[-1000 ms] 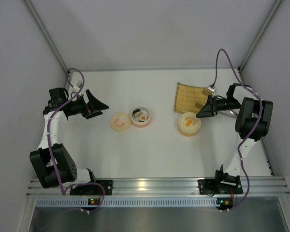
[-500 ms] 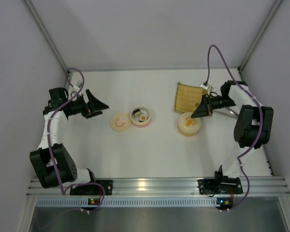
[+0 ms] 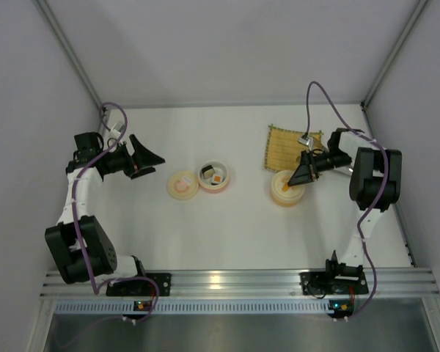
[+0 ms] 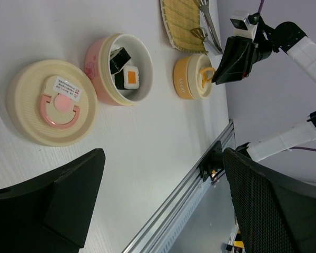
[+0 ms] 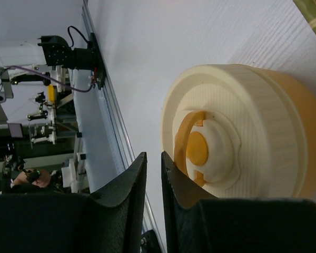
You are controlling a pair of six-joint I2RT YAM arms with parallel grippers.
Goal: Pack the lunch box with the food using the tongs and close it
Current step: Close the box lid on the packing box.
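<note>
The pink lunch box (image 3: 224, 183) (image 4: 97, 71) stands open mid-table with two sushi rolls (image 4: 127, 71) inside. Its cream lid (image 3: 182, 184) (image 4: 50, 100) with a pink handle lies flat just left of it. The silver tongs (image 4: 209, 29) lie at the bamboo mat's right edge. My left gripper (image 3: 155, 161) (image 4: 163, 158) hovers open and empty, left of the lid. My right gripper (image 3: 293, 181) (image 5: 154, 154) is over the orange container (image 3: 286, 192) (image 5: 274, 142). Its jaws are nearly together with nothing between them, and one fingertip is beside the lid's orange handle (image 5: 187, 139).
The tan bamboo mat (image 3: 284, 145) lies behind the orange container. The metal rail (image 3: 235, 280) runs along the near edge, and grey walls close in on both sides.
My right gripper has shifted a little left over the orange container, and its jaws have narrowed. The left arm has not moved.
</note>
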